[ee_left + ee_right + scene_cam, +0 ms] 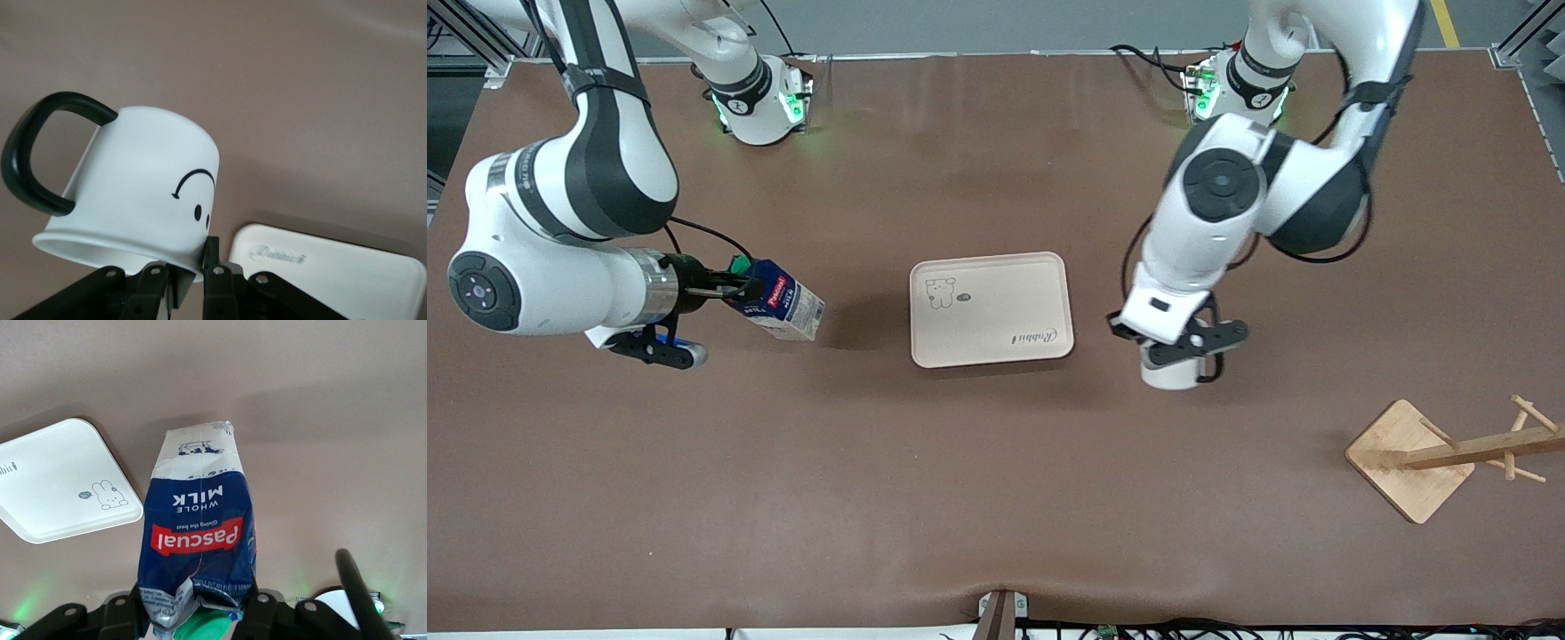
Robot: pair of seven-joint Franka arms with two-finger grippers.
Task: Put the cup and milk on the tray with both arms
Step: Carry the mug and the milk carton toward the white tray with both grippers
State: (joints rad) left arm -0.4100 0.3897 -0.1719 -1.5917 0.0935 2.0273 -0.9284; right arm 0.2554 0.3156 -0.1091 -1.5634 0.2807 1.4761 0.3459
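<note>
The cream tray lies flat in the middle of the table. My right gripper is shut on the gabled top of the blue and white milk carton. It holds the carton tilted over the table beside the tray, toward the right arm's end. In the right wrist view the carton sits between the fingers, with the tray past it. My left gripper is shut on the rim of the white smiley cup, over the table beside the tray's other end. The cup and tray show in the left wrist view.
A wooden mug rack with a square base stands toward the left arm's end, nearer the front camera than the tray. The two arm bases stand along the table's top edge in the front view.
</note>
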